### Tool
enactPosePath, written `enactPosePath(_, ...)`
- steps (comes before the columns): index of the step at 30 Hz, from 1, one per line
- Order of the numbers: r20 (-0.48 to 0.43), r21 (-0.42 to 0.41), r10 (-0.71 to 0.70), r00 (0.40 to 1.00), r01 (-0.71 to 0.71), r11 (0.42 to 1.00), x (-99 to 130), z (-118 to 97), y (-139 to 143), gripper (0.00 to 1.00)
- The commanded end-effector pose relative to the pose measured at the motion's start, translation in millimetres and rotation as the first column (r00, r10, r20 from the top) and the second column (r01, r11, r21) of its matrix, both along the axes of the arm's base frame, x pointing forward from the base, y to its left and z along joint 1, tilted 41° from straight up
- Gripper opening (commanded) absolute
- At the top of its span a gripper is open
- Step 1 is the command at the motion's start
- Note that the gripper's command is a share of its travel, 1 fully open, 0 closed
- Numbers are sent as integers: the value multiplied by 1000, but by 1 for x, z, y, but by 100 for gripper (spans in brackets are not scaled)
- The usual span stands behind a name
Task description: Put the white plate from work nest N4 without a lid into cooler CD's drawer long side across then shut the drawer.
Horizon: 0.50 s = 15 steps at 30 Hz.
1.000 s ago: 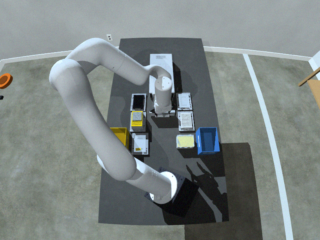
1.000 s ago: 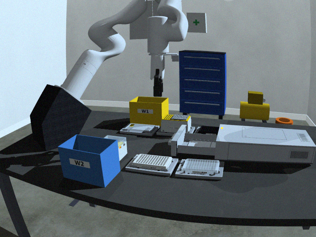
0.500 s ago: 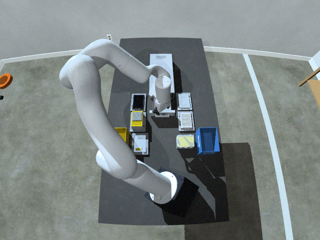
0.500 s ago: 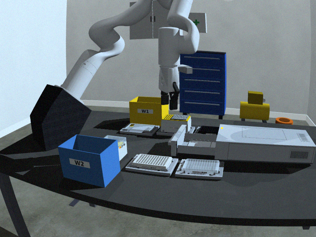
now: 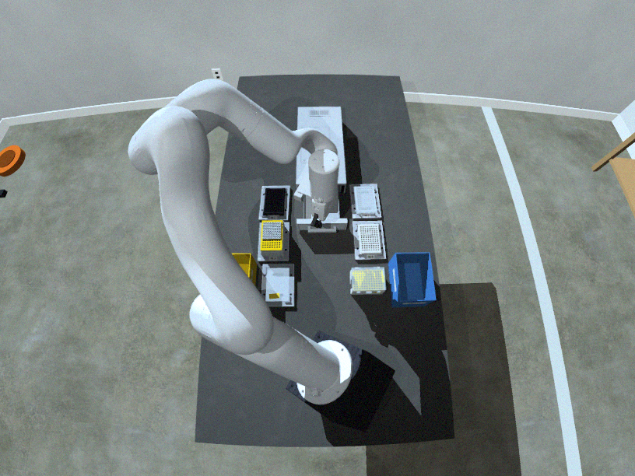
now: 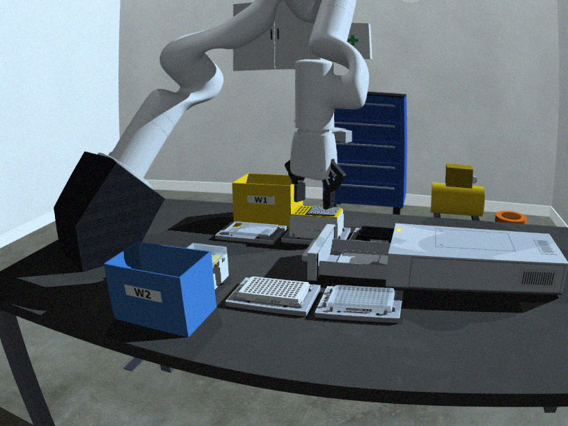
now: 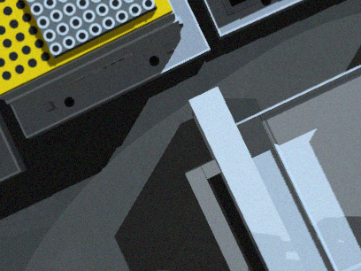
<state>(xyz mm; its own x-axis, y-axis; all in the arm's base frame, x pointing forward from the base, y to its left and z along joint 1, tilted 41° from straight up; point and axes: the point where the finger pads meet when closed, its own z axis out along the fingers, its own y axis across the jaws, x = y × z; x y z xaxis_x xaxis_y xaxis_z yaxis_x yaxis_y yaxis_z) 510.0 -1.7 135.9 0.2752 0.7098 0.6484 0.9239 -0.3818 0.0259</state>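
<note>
The white plate [image 5: 370, 238] lies without a lid in its nest on the bench, right of the cooler's drawer; it also shows in the exterior view [image 6: 273, 289]. The cooler CD [image 6: 472, 254] has its drawer [image 6: 353, 262] pulled out, and the yellow lamp [image 6: 399, 230] is lit. My gripper [image 6: 315, 192] [image 5: 317, 223] is open and holds nothing. It hangs pointing down just above the drawer's front panel. The wrist view shows that panel [image 7: 234, 164] and its handle [image 7: 212, 208] close below; the fingers are out of that view.
A yellow tip box [image 5: 271, 236] and a black plate [image 5: 274, 201] sit left of the drawer. A lidded clear plate [image 5: 366, 201] is behind the white plate. A yellow-welled plate [image 5: 367, 280] and blue bin W2 [image 5: 412, 279] are nearer. Yellow bin W1 [image 6: 262, 197] stands at the far side.
</note>
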Motion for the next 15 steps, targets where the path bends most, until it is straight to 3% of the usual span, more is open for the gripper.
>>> enactPosePath(1,101,-39,101,990,-98,994,1,0,0,88)
enactPosePath(10,253,-158,333,909,-300,941,1,0,0,88)
enactPosePath(15,257,-163,340,904,-307,938,1,0,0,88)
